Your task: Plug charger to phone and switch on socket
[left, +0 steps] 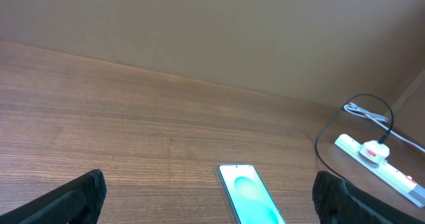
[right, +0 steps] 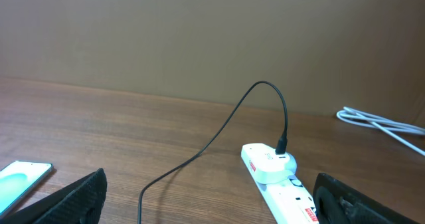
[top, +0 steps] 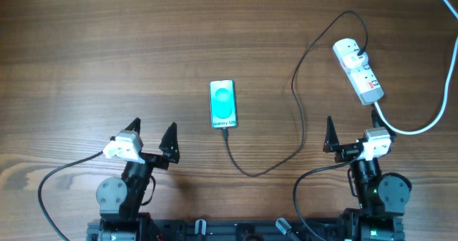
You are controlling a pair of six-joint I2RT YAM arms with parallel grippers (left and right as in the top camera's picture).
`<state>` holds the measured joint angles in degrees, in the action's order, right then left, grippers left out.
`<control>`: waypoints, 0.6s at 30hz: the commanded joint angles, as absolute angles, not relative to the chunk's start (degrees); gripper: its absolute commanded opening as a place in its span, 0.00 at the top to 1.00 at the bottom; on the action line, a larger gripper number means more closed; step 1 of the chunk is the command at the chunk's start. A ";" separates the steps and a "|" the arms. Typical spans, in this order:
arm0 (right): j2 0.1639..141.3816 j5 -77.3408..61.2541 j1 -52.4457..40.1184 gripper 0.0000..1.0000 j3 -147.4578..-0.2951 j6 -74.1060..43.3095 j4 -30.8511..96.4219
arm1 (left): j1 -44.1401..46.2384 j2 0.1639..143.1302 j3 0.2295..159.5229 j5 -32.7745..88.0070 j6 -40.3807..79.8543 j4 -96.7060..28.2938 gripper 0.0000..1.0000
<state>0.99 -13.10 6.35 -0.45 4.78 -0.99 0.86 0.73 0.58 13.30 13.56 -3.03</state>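
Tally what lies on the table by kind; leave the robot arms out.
Phone: 1
Charger cable: 1
Power strip, with its white cord: 1
Total: 3

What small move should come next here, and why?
Probably the left end effector, open and empty, should advance toward the charger tip at the near edge of the phone. Whether the tip is seated is unclear, while its plug already sits in the socket.
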 commanded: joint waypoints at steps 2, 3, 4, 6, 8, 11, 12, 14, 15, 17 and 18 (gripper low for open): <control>0.21 -13.82 6.07 0.00 -0.30 4.16 -1.08 | 1.17 0.27 0.32 12.53 12.38 -3.29 0.00; 0.21 -13.82 6.07 0.00 -0.30 4.12 -1.08 | 1.17 0.32 0.34 12.53 12.38 -3.29 0.00; 0.21 -13.82 6.07 0.00 -0.30 4.14 -1.08 | 1.17 0.54 0.32 12.53 12.38 -3.29 0.00; 0.21 -13.82 6.07 0.00 -0.30 4.14 -1.08 | 1.17 0.56 0.32 12.53 12.40 -3.27 0.00; 0.21 -13.82 6.07 0.00 -0.30 4.12 -1.08 | 1.17 0.58 0.34 12.53 12.38 -3.27 0.00; 0.21 -13.82 6.07 0.00 -0.30 4.12 -1.08 | 1.17 0.60 0.32 12.53 12.38 -3.27 0.00; 0.21 -13.82 6.07 0.00 -0.30 4.14 -1.08 | 1.17 0.60 0.34 12.56 12.38 -3.27 0.00; 0.21 -13.82 6.07 0.00 -0.30 4.14 -1.08 | 1.17 0.60 0.34 12.53 12.38 -3.27 0.00; 0.21 -13.82 6.07 0.00 -0.30 4.12 -1.08 | 1.17 0.60 0.32 12.53 12.40 -3.27 0.00; 0.21 -13.82 6.07 0.00 -0.30 4.14 -1.08 | 1.17 0.60 0.32 12.53 12.38 -3.29 0.00; 0.21 -13.82 6.04 0.00 -0.30 4.12 -1.08 | 1.17 0.60 0.32 12.53 12.38 -3.27 0.00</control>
<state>0.99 -13.10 6.35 -0.45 4.78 -0.99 0.86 0.73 0.58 13.30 13.56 -3.03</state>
